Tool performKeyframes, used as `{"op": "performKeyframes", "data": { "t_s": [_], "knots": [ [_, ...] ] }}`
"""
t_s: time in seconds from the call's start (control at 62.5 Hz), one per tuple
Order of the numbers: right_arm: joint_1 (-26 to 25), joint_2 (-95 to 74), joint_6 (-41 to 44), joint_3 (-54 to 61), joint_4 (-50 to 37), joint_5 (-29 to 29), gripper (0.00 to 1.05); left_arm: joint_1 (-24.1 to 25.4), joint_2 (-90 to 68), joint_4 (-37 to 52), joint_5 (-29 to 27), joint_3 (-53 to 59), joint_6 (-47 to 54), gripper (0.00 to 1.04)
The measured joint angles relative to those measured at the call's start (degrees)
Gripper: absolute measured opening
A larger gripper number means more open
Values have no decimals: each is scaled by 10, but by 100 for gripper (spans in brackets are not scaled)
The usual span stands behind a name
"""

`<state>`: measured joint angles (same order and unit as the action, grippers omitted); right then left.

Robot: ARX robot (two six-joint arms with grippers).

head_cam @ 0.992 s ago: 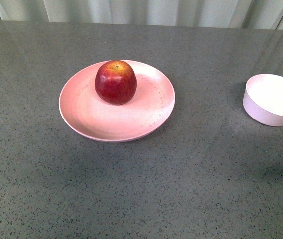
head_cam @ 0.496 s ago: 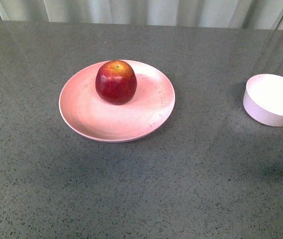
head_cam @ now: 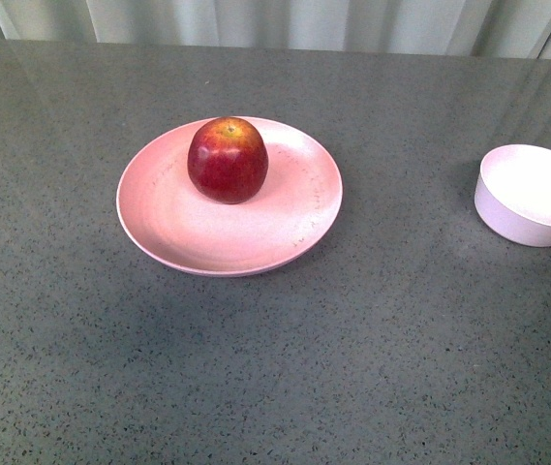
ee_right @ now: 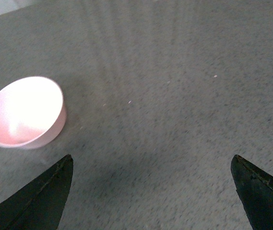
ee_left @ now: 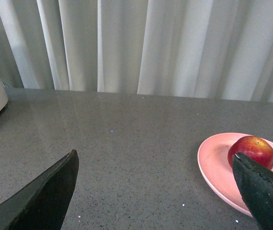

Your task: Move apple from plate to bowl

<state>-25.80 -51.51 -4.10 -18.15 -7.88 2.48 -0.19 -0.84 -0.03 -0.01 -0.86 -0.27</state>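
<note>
Left gripper (ee_left: 154, 154) and right gripper (ee_right: 151, 156) gape wide, empty; apple (head_cam: 228, 160) sits on plate (head_cam: 207, 240), bowl (head_cam: 507, 223) well apart

Grey speckled table (head_cam: 256, 368), pale curtains (ee_left: 126, 43)

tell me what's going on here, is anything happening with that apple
Nothing is being handled yet. The apple sits untouched on the pink plate, toward its far side. The bowl stands empty to the right on the grey table, apart from the plate. The left claw is open, facing the apple and plate; the right claw is open, with the bowl in its view. The move to the bowl has not begun.
</note>
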Motion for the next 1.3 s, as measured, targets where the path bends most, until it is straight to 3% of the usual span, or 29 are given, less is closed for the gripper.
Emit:
{"op": "performKeyframes", "data": {
  "t_s": [0.176, 0.416, 0.784, 0.88, 1.2, 1.296],
  "knots": [
    [-12, -210, 38, -70, -92, 38, 96, 0, 0, 0, 0, 0, 0, 96],
    [74, -428, 82, -203, -117, 58, 96, 0, 0, 0, 0, 0, 0, 96],
    [165, -555, 72, -293, -113, 45, 96, 0, 0, 0, 0, 0, 0, 96],
    [173, -577, 50, -307, -102, 42, 77, 0, 0, 0, 0, 0, 0, 96],
    [177, -602, 8, -320, -88, 43, 34, 0, 0, 0, 0, 0, 0, 96],
    [188, -602, 0, -325, -81, 48, 14, 0, 0, 0, 0, 0, 0, 96]
  ]
}}
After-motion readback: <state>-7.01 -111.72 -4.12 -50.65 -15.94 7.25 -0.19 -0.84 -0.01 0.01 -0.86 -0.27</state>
